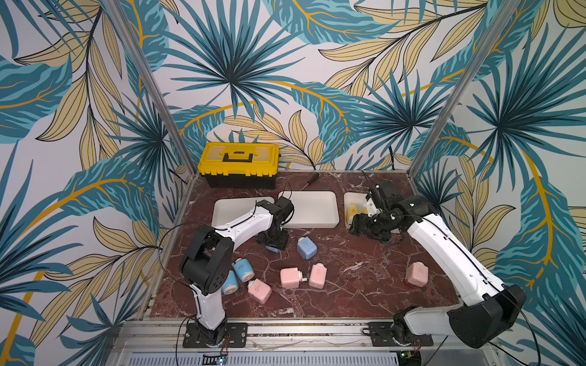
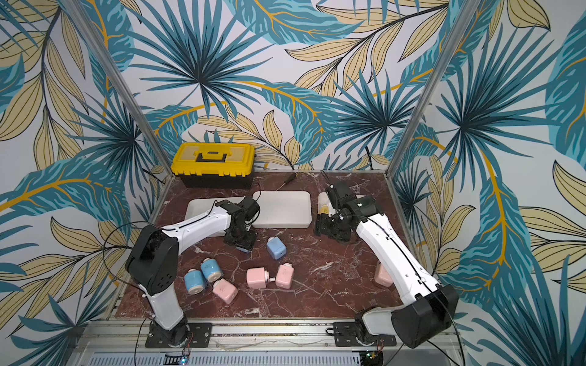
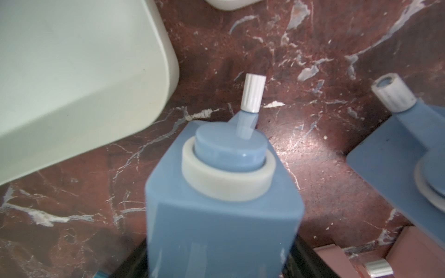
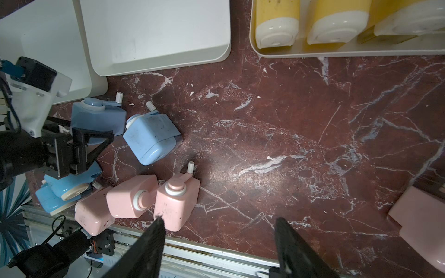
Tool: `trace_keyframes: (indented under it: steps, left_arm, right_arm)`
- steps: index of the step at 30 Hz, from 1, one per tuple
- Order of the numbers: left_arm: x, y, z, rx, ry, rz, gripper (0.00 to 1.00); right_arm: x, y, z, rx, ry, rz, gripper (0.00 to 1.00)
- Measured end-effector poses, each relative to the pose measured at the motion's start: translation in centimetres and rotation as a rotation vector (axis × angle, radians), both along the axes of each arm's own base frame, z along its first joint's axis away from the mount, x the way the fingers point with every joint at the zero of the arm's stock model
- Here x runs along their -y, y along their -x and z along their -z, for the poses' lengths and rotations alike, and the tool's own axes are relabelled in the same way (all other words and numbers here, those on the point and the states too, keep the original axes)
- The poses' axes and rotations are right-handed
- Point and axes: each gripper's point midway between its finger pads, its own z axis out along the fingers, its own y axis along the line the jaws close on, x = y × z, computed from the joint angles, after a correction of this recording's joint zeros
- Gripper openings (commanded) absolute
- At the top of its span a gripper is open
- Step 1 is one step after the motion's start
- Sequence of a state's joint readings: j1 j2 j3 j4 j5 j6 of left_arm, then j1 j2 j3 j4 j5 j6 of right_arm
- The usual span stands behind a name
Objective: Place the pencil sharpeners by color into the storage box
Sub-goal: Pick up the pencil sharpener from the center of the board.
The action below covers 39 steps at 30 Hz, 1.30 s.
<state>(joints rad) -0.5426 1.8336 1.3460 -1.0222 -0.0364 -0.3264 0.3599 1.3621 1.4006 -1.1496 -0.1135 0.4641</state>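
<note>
the left gripper [image 1: 273, 243] pointed down at the red marbled bench [image 1: 364, 285], just in front of the left white tray [image 1: 228, 206]. a blue pencil sharpener [image 3: 224, 192] sat between its jaws, filling the left wrist view with its white collar and small crank handle toward the camera. whether the jaws pressed on it or stood slightly off could not be told from the pictures; in both top views only a sliver of blue showed under the gripper.

the right gripper [image 4: 219, 240] hung with its jaws wide apart and nothing between them, over the near edge of the right white tray [image 1: 348, 198]. that tray held the yellow sharpeners [image 4: 337, 24], lying side by side with white ends out; three showed in the right wrist view.

a second blue sharpener [image 1: 306, 248] stood on the bench just beside the left gripper. two more blue ones [image 1: 243, 269] lay together near the left arm's elbow, with a pink sharpener [image 1: 260, 290] touching them at the front. two pink sharpeners [image 1: 290, 278] lay close together at mid-bench, one with its crank pointing at the other. a fourth pink one [image 1: 417, 274] stood well apart, beside the right arm.

the middle white tray [image 1: 312, 209] was bare inside. a yellow toolbox [image 1: 238, 164] sat shut at the back, a screwdriver [image 1: 312, 180] just beside it.
</note>
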Motion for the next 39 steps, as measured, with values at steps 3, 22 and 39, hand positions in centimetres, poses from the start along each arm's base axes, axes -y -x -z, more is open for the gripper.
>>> trace_keyframes:
  steps: [3, 22, 39]
  left_arm:
    - [0.0, 0.1, 0.6, -0.017, -0.005, 0.001, 0.74]
    - [0.5, -0.6, 1.0, -0.029, 0.004, -0.006, 0.77]
    - [0.7, -0.9, 1.1, -0.042, 0.009, -0.017, 0.52]
  right_arm:
    - [0.0, 0.0, 0.0, 0.0, 0.0, 0.0, 0.73]
    - [-0.1, 0.0, 0.2, -0.007, -0.002, -0.002, 0.73]
    - [-0.2, -0.2, 0.6, -0.022, 0.005, -0.013, 0.73]
